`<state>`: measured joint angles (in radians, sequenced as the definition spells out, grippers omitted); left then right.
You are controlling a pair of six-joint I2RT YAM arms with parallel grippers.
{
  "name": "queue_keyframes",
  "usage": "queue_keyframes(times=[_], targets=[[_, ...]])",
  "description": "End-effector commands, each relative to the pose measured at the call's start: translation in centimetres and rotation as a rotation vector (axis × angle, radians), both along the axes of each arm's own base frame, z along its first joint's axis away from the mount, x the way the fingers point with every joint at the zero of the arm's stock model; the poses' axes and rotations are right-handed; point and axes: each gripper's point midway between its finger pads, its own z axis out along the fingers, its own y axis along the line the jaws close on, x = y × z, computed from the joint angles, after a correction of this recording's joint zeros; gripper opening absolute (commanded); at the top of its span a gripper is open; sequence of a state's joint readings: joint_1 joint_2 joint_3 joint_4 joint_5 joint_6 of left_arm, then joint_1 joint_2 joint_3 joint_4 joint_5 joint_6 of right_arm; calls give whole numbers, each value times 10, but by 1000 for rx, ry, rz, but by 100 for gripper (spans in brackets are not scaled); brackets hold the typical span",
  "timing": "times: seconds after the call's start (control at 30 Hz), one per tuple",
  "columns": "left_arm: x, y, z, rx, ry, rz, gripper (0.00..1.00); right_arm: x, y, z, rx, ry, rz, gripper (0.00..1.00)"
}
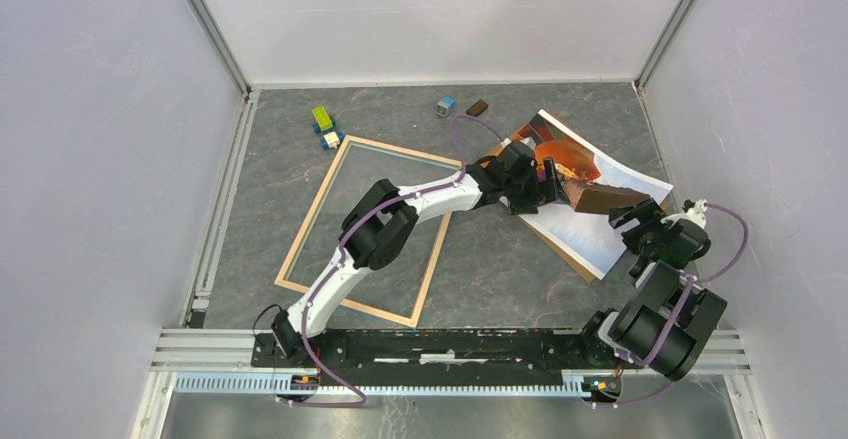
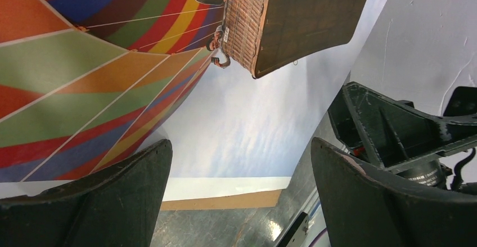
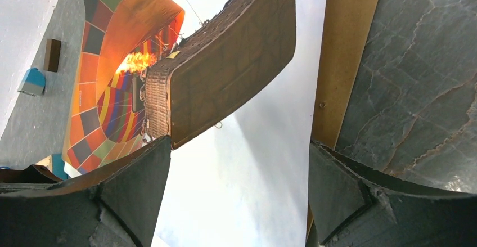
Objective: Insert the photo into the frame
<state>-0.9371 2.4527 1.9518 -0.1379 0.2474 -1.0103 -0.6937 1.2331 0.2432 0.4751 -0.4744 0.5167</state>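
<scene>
The photo (image 1: pixel 592 229) shows a hot-air balloon with a basket. It lies face up at the right of the table on a brown backing board (image 1: pixel 577 265), and its far right edge looks slightly curled. The frame (image 1: pixel 311 214) lies wood side up at the left centre, empty. My left gripper (image 1: pixel 535 189) hovers over the photo's left edge with its jaws wide apart. In the left wrist view (image 2: pixel 239 151) the photo (image 2: pixel 236 106) and board edge (image 2: pixel 225 200) show between them. My right gripper (image 1: pixel 632 221) is open over the photo's right edge (image 3: pixel 239 146), straddling the photo (image 3: pixel 264 106) and the board (image 3: pixel 340 61).
Small toys sit at the back: a green block (image 1: pixel 321 118), a blue and white piece (image 1: pixel 330 140), a blue cube (image 1: pixel 445 106) and a brown block (image 1: pixel 477 108). White walls enclose the table on three sides. The two grippers are close together over the photo.
</scene>
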Motion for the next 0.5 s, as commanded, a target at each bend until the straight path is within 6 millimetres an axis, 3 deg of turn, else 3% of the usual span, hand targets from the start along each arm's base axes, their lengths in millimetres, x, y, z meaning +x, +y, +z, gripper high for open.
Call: queue_keyframes(times=[0.0, 0.13, 0.3, 0.4, 0.47], targets=[[-16, 13, -47, 88, 89, -9, 100, 3, 6, -4, 20, -24, 28, 89], [-17, 15, -48, 93, 85, -13, 100, 4, 3, -9, 15, -10, 15, 87], [-18, 13, -45, 85, 68, -33, 100, 6, 6, -8, 32, -31, 29, 78], [-17, 11, -34, 67, 34, -63, 100, 9, 5, -4, 25, -49, 34, 64], [-16, 10, -20, 57, -3, -80, 100, 11, 3, 0, 14, -55, 34, 48]])
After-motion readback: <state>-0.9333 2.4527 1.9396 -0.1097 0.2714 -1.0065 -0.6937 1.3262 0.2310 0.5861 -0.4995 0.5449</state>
